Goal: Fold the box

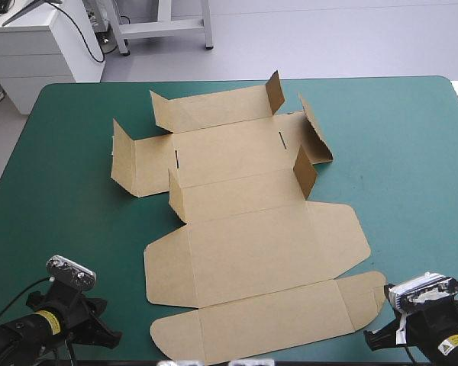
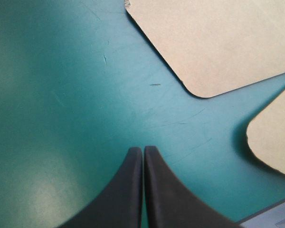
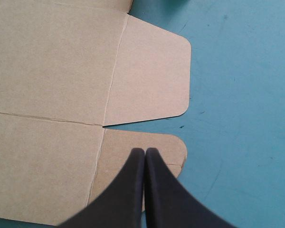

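Note:
The brown box (image 1: 252, 229) lies as a cut sheet in the middle of the teal-green table, its near panels flat and several far flaps (image 1: 214, 107) standing up. My left gripper (image 1: 84, 324) is at the near left corner, shut, its fingers (image 2: 143, 154) meeting over bare cover with the box's rounded flaps (image 2: 218, 42) ahead of it. My right gripper (image 1: 408, 335) is at the near right corner, shut with nothing held, its tips (image 3: 145, 154) over the near right rounded flap (image 3: 133, 152) of the box.
Bare teal-green cover (image 1: 412, 168) spreads to the right and left of the sheet. White cabinets (image 1: 38, 46) stand beyond the table's far left corner.

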